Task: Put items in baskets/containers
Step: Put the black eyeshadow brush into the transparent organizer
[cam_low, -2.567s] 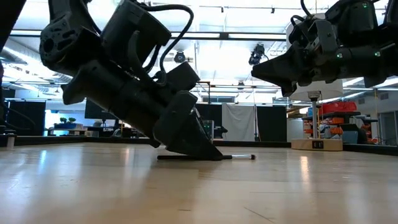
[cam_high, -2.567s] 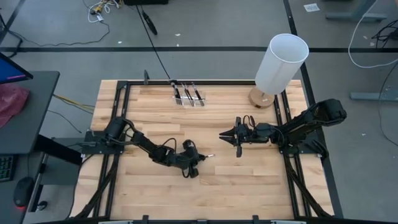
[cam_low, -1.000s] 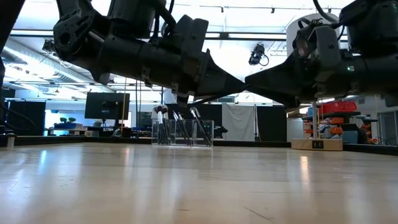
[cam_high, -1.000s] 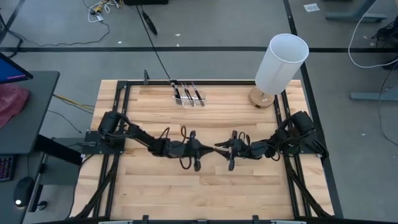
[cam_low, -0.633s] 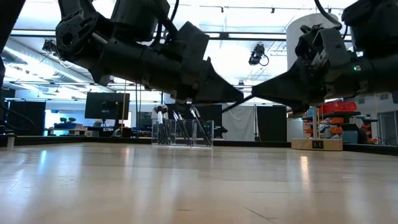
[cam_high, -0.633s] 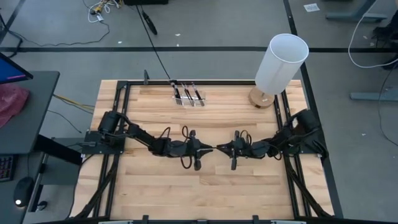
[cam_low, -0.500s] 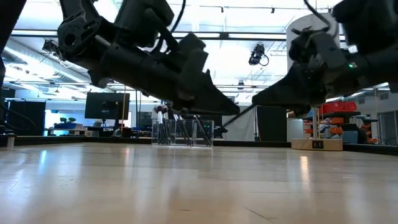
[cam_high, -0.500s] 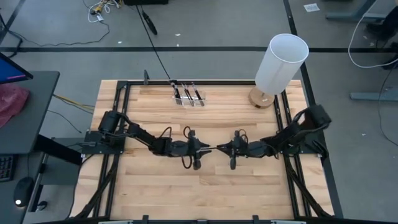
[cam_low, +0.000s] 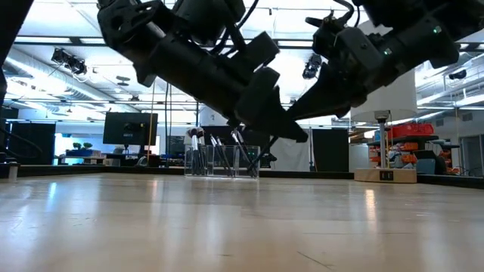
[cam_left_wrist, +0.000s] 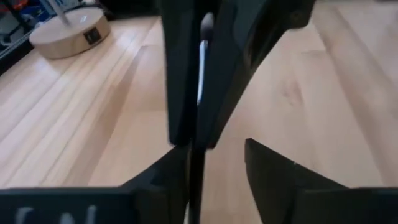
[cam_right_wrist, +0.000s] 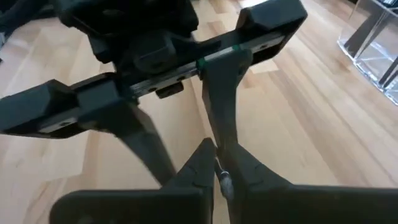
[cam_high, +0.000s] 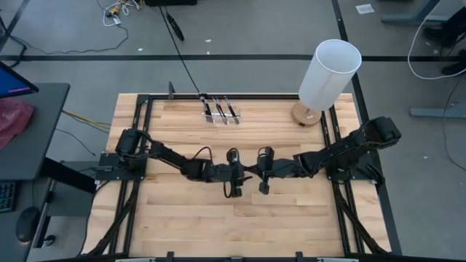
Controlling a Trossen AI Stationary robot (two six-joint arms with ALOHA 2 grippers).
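High view shows the two arms met nose to nose over the middle of the table (cam_high: 291, 211), and the handover has just flipped. A second ago the left gripper (cam_high: 246, 172) was clenched on the brush and the right gripper (cam_high: 252, 172) came in spread. Now the right gripper is pinched tight on the brush (cam_left_wrist: 201, 62), and the left one has let go. In the left wrist view its own two fingers (cam_left_wrist: 267, 180) stand parted, with the thin dark handle running down just beside one of them, no longer squeezed. The right wrist view agrees: the right arm's fingers close on the small silvery end of the stick, while the left gripper's fingers opposite stand spread

So the brush hangs in the air between the two grippers, well above the wood, carried by the right arm alone. The clear organiser box (cam_high: 218, 113) sits near the far edge of the table, well apart from the handover, with several brushes (cam_low: 215, 155) already standing in it

My read is that the pass is not done yet and a new grip by the left arm comes next. The left gripper has to close on the handle again, then the right one can open and let go. The grip sits near the brush's end, so the long handle may swing or tilt meanwhile
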